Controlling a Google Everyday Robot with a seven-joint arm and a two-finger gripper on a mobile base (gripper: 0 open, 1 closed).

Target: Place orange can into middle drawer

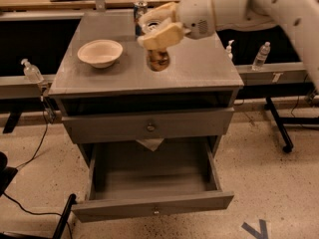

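Note:
The orange can is in my gripper, which is shut on its top part. The can hangs over the middle of the grey cabinet top, to the right of the bowl; whether it touches the top I cannot tell. The white arm reaches in from the upper right. The middle drawer is pulled open below the cabinet front; the part of its inside that shows is bare. The grey knobbed drawer above it is closed.
A cream bowl sits on the left of the cabinet top. A blue, red and silver can stands at the back behind my gripper. Bottles stand on the rail to the right, a pump bottle to the left. Cables lie on the floor at left.

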